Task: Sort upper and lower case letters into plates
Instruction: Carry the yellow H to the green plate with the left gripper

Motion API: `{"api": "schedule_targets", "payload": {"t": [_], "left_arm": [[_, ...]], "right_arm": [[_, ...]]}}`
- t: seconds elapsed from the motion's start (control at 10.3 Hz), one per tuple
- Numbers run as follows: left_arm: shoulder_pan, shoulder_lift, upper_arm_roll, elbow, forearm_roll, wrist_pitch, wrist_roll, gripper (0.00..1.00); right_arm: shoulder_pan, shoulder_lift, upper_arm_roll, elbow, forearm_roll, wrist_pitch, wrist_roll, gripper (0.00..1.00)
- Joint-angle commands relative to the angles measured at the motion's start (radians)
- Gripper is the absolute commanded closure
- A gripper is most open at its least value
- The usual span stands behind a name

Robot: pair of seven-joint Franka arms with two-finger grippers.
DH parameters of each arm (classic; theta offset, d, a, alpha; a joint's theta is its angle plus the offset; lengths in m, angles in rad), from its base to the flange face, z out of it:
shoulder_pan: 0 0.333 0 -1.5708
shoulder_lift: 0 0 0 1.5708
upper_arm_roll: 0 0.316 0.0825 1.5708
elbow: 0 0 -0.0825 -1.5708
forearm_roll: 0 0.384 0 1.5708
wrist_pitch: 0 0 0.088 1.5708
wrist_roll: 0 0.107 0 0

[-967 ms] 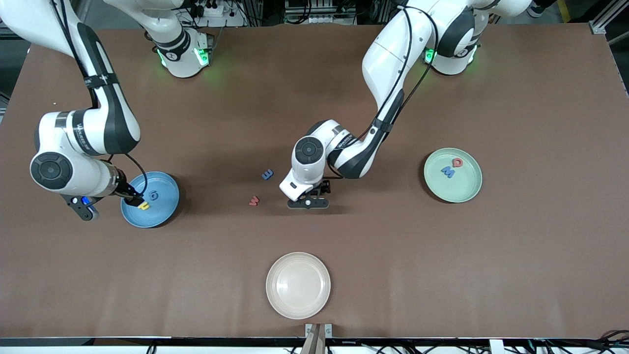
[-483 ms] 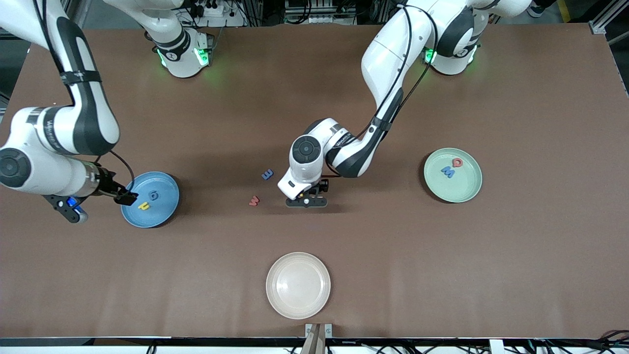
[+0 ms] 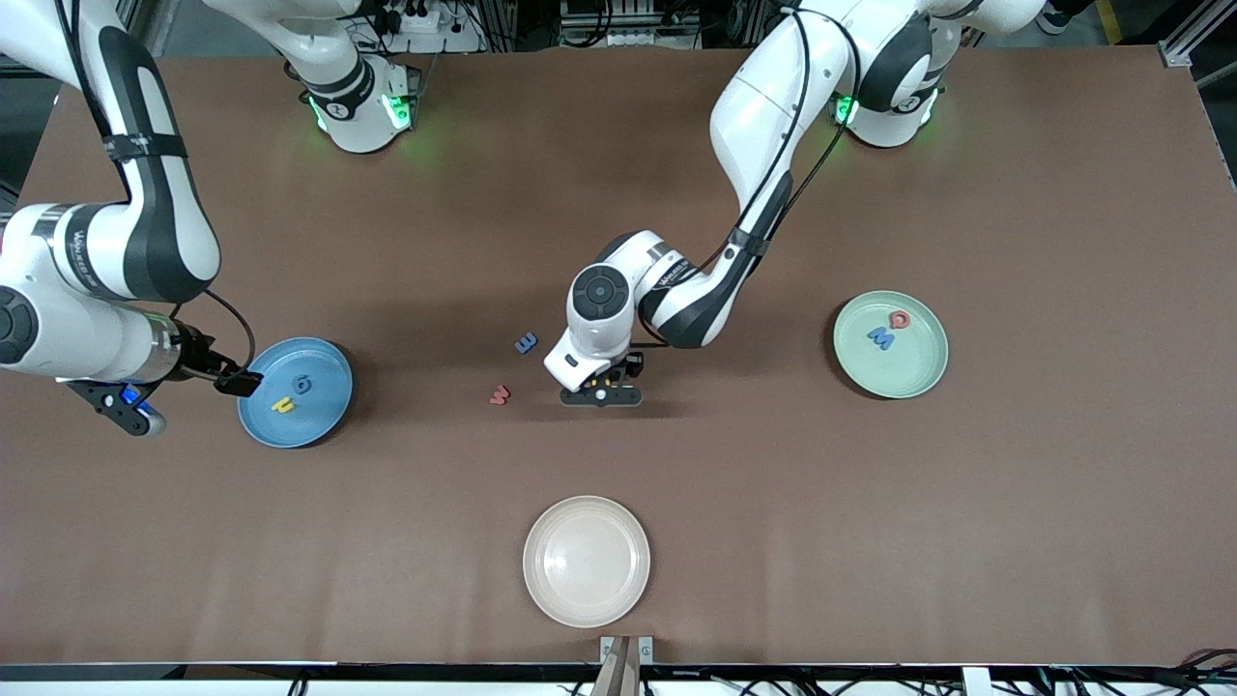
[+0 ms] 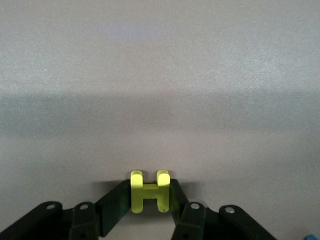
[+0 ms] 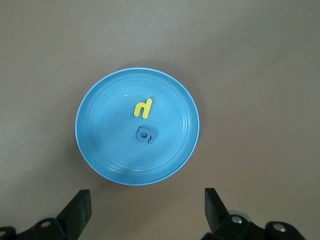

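Down at the table's middle, my left gripper (image 3: 601,394) (image 4: 149,196) is closing on a yellow letter H (image 4: 149,192), which the hand hides in the front view. Beside it lie a blue letter (image 3: 526,342) and a red letter (image 3: 499,394). The blue plate (image 3: 321,418) (image 5: 107,155) holds a yellow letter (image 3: 282,406) (image 5: 143,108) and a blue-grey letter (image 3: 303,385) (image 5: 145,134). My right gripper (image 3: 237,384) (image 5: 146,200) hangs open and empty just off that plate's rim, toward the right arm's end. The mint plate (image 3: 908,372) holds a red letter (image 3: 900,318) and a blue M (image 3: 879,336).
A cream-beige round plate (image 3: 587,561) with nothing in it sits near the table edge closest to the front camera. The left arm's forearm reaches low over the table's middle, from its base down to the hand.
The left gripper's fingers are closing on the yellow H. The right gripper has drawn back off the blue plate toward the right arm's end, leaving the yellow letter lying in it.
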Motion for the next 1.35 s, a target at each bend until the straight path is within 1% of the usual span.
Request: {"api": "schedule_targets", "payload": {"t": [0.0, 0.1, 0.19, 0.48, 0.58, 0.77, 0.87, 0.97, 1.16, 1.26], "left_arm": [[-0.001, 0.016, 0.009, 0.019, -0.007, -0.068, 0.007, 0.97], [0.003, 0.004, 0.010, 0.019, -0.009, -0.094, 0.010, 1.00], [0.012, -0.002, 0.009, 0.019, -0.010, -0.117, 0.010, 1.00], [0.017, -0.025, 0.015, 0.014, -0.010, -0.127, 0.011, 1.00], [0.031, -0.042, 0.015, 0.011, -0.010, -0.143, 0.015, 1.00], [0.081, -0.073, 0.001, 0.011, -0.018, -0.222, 0.059, 1.00], [0.124, -0.094, -0.008, 0.011, -0.056, -0.264, 0.080, 1.00], [0.162, -0.126, -0.016, 0.008, -0.069, -0.306, 0.153, 1.00], [0.221, -0.171, -0.014, -0.013, -0.060, -0.460, 0.316, 1.00], [0.236, -0.214, -0.014, -0.045, -0.060, -0.523, 0.323, 1.00]], "right_arm": [[0.007, -0.021, -0.006, -0.021, 0.024, -0.002, -0.021, 0.00], [0.007, -0.021, -0.006, -0.023, 0.024, -0.001, -0.023, 0.00], [0.009, -0.021, -0.004, -0.023, 0.024, -0.001, -0.023, 0.00], [0.026, -0.017, -0.004, -0.021, 0.024, 0.001, -0.009, 0.00], [0.036, -0.014, -0.004, -0.020, 0.024, 0.002, 0.011, 0.00], [0.058, -0.008, -0.003, -0.018, 0.026, 0.025, 0.075, 0.00], [0.078, -0.002, -0.001, -0.018, 0.038, 0.042, 0.132, 0.00], [0.119, 0.015, -0.001, -0.020, 0.065, 0.070, 0.228, 0.00], [0.206, 0.052, 0.003, -0.021, 0.075, 0.125, 0.414, 0.00], [0.252, 0.063, 0.005, -0.021, 0.075, 0.139, 0.496, 0.00]]}}
